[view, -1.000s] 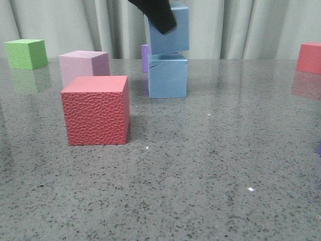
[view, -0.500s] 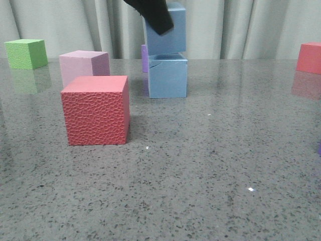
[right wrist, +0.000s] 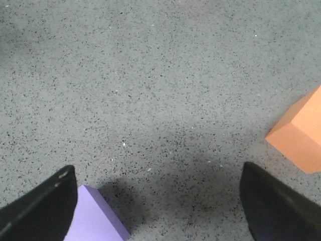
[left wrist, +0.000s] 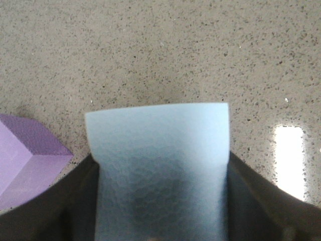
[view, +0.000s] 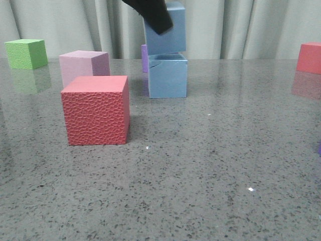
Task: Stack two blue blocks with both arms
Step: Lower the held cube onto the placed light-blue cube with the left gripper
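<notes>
Near the tabletop's (view: 210, 165) far edge, the upper blue block (view: 166, 30) has sunk over the last second until it rests on the cracked blue block (view: 168, 76), overhanging slightly leftward; the stack looks ready for release. Reaching down from above, the left pincer (left wrist: 160, 201) clamps the upper block. Elsewhere, the right pincer (right wrist: 160, 211) hangs spread wide and empty beside a purple cube (right wrist: 95, 216)

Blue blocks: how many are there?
2: one blue block stands on the table; the other sits on top of it, held by the left gripper. More may be out of view.
</notes>
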You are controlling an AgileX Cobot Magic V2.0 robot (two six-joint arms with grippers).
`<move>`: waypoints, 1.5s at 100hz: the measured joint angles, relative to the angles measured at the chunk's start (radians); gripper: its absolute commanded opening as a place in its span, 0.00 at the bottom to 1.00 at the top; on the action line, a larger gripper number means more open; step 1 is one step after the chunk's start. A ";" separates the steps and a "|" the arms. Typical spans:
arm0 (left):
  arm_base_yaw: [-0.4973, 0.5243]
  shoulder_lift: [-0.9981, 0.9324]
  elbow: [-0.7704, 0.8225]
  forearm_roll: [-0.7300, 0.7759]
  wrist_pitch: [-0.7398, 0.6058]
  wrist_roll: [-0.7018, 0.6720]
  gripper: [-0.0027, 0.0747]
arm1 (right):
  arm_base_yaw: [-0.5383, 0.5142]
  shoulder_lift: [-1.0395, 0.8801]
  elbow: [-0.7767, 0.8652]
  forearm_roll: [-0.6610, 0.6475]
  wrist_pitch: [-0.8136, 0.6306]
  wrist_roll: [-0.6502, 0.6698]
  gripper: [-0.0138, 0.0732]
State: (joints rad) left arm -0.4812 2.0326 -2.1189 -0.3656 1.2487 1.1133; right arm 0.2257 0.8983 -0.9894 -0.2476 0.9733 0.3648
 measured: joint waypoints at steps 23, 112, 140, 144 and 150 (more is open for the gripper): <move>0.000 0.000 0.000 -0.005 0.000 0.017 0.28 | 0.000 0.000 0.000 0.001 0.000 0.000 0.90; 0.000 0.000 0.000 -0.009 -0.008 0.046 0.28 | 0.000 0.000 0.000 0.001 0.000 0.000 0.90; 0.000 0.000 0.000 -0.009 -0.008 0.046 0.28 | 0.000 0.000 0.000 0.001 0.000 0.000 0.90; 0.000 0.000 0.000 -0.009 -0.008 0.046 0.28 | 0.000 0.000 0.000 0.001 0.000 0.000 0.90; 0.000 0.000 0.000 -0.009 -0.008 0.046 0.28 | 0.000 0.000 0.000 0.001 0.000 0.000 0.90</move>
State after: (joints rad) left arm -0.4812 2.0326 -2.1189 -0.3742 1.2407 1.1588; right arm 0.2257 0.8983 -0.9894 -0.2469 0.9733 0.3648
